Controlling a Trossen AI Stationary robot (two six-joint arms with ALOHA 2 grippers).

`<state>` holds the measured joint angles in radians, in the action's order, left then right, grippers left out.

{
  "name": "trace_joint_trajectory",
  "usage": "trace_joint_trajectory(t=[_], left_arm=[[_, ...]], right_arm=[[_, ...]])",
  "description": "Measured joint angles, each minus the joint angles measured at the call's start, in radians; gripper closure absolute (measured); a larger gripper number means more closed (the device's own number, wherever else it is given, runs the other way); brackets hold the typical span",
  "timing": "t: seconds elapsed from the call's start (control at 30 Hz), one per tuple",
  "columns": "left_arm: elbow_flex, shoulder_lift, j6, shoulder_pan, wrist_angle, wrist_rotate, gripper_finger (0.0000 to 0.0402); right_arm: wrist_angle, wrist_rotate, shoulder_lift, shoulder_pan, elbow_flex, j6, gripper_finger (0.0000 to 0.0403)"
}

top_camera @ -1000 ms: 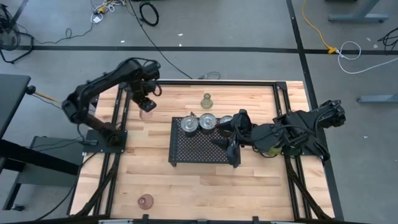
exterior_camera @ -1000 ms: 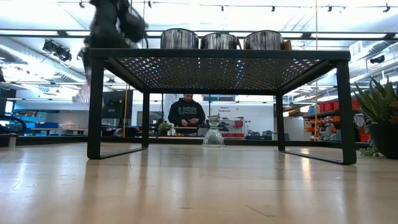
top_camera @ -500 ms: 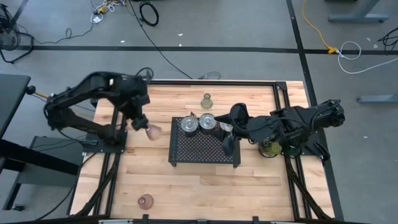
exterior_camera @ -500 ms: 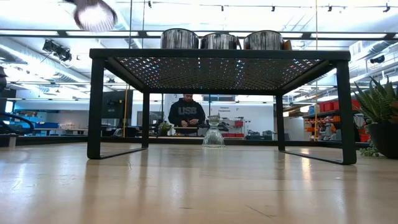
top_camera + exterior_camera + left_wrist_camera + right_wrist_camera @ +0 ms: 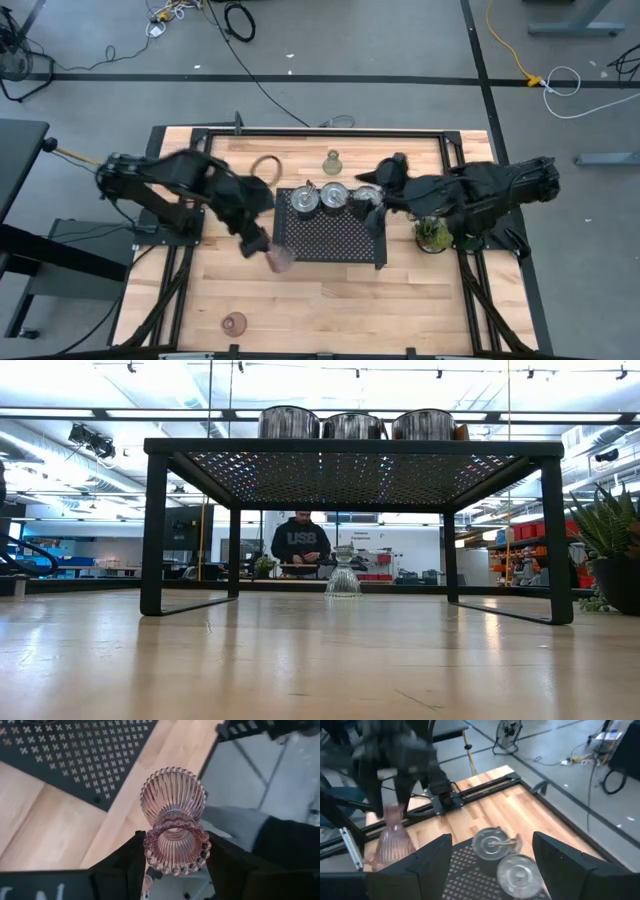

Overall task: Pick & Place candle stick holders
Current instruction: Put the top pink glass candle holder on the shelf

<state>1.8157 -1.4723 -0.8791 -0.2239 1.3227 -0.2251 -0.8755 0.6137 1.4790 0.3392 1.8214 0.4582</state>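
Presently the left gripper [image 5: 175, 870] clamps a pink glass holder [image 5: 174, 817] above the table, just off the black tray's [image 5: 325, 240] left front corner; the right gripper [image 5: 490, 865], fingers parted and empty, hovers over the silver holders [image 5: 335, 196] on the tray

Left arm: reaches from its base at the table's left edge toward the middle, elbow bent, wrist angled down; left gripper [image 5: 262, 245] sits just off the black tray's [image 5: 325, 240] near-left corner, fingers [image 5: 131, 865] clamped on a pink glass candle stick holder [image 5: 174, 820]. Right arm: stretched high from the table's right side across the tray's right end; right gripper [image 5: 378, 205] with jaws parted, holding nothing.
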Motion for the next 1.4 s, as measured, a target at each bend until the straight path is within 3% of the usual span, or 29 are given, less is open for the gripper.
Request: trace_joint_trajectory(t=[0.3,0.57,0.83,1.23,1.4], left_arm=[[0.249,-0.277,-0.027,-0.003,-0.079,0.033,0.0225],[0.532,-0.480,-0.035,0.029,0.065,0.091,0.0225],[0.519,-0.544,-0.043,0.092,0.072,0.069,0.0225],[0.520,-0.554,-0.060,0.125,0.071,0.133,0.0225],[0.518,-0.587,-0.056,0.131,0.096,0.093,0.0225]], right_arm=[[-0.097,-0.061,-0.195,0.024,0.001,0.004,0.0128],[-0.232,-0.110,-0.280,0.052,0.001,0.020,0.0128],[-0.322,-0.118,-0.282,0.058,0.001,0.014,0.0128],[-0.324,-0.135,-0.282,0.058,0.001,-0.026,0.0128],[-0.323,-0.135,-0.282,0.058,0.001,-0.052,0.0128]])
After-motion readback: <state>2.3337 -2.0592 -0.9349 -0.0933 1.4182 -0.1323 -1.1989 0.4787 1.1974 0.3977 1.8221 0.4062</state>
